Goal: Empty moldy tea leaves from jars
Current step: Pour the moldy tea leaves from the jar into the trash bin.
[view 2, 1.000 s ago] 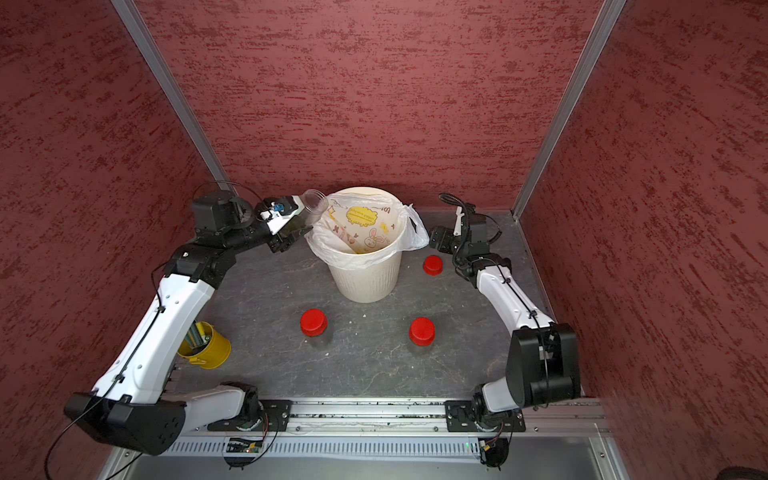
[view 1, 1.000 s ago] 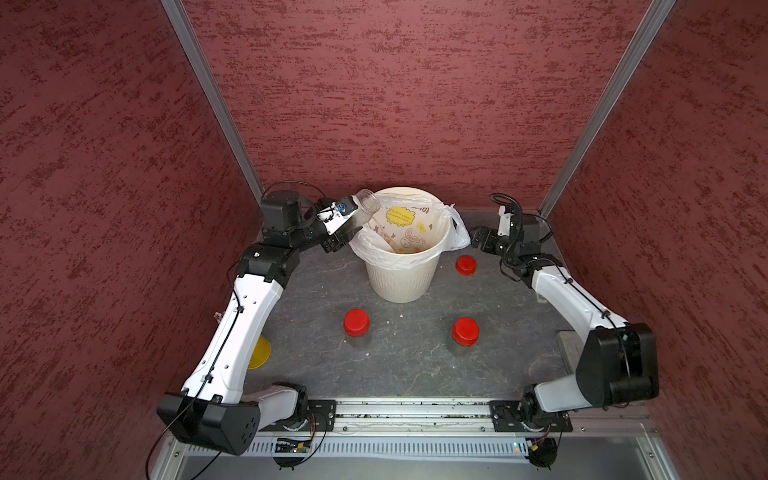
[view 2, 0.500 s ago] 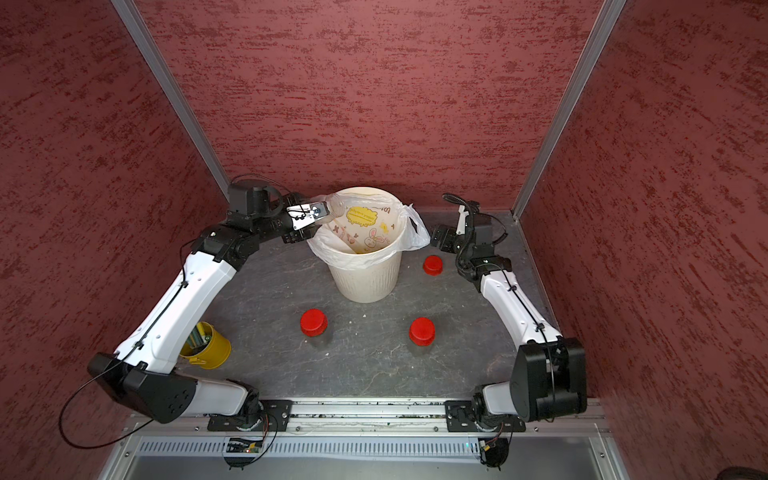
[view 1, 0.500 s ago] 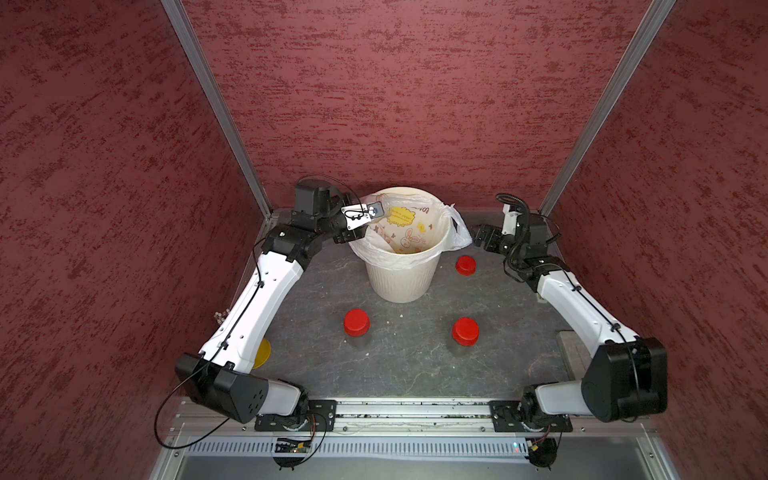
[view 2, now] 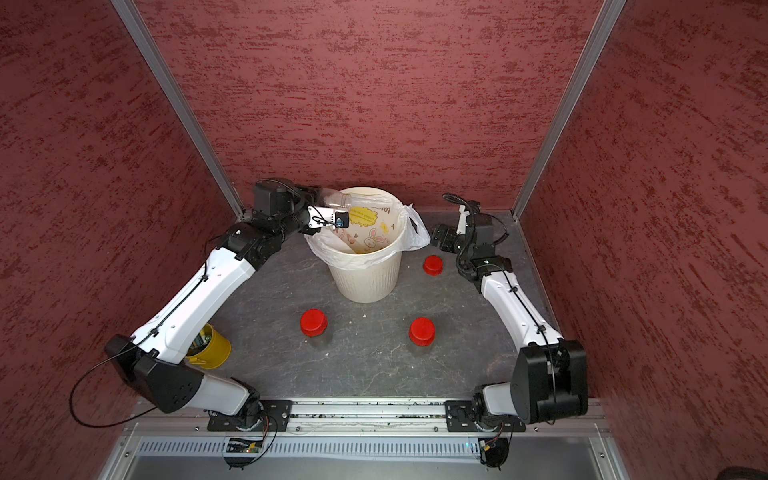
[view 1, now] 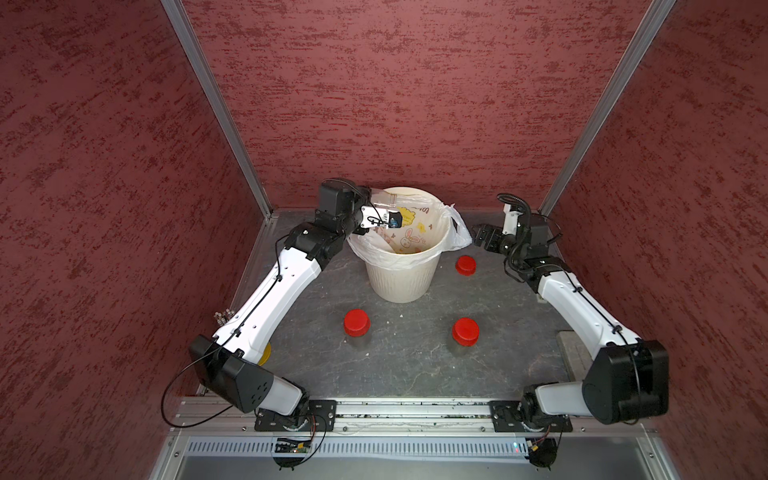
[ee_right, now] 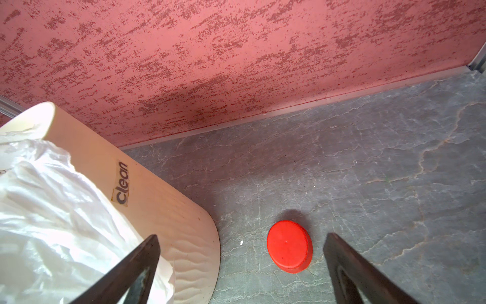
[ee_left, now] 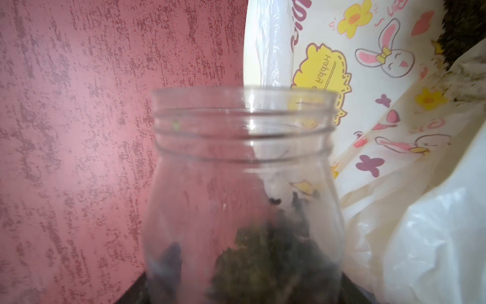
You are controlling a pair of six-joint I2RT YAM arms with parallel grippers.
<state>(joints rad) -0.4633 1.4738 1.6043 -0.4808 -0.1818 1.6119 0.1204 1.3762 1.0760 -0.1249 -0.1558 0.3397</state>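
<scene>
Three jars are counted. Two are stood upright on the grey table point(view 1: 395, 374) in front of the bin point(view 1: 401, 284), each shut with a red lid: the left capped jar point(view 1: 356, 326) and the right capped jar point(view 1: 465, 331), well apart from each other and from the bin. The third, the open jar point(view 1: 384, 198), is clamped in the left gripper point(view 1: 371, 199) and is held tipped over on its side at the bin's far rim on the left arm's side, with its mouth turned toward the bin. In the left wrist view the tea leaves point(ee_left: 263, 250) are seen through the clear wall, heaped in the body of the jar away from the mouth; the neck is bare. A dark crumbly patch point(ee_left: 462, 26) is caught at the edge of that view inside the bag, probably more leaves, but it is too cut off to tell. The loose cap point(view 1: 465, 264) is laid flat on the table just beside the bin on the right arm's side. The right gripper point(ee_right: 242, 237) is held above the table near that cap with its jaws spread wide and nothing gripped. The bin is lined with a white bag point(view 1: 457, 232) printed with rabbits and flowers, draped over the rim. A yellow cup point(view 2: 212, 349) is partly hidden under the left arm.
</scene>
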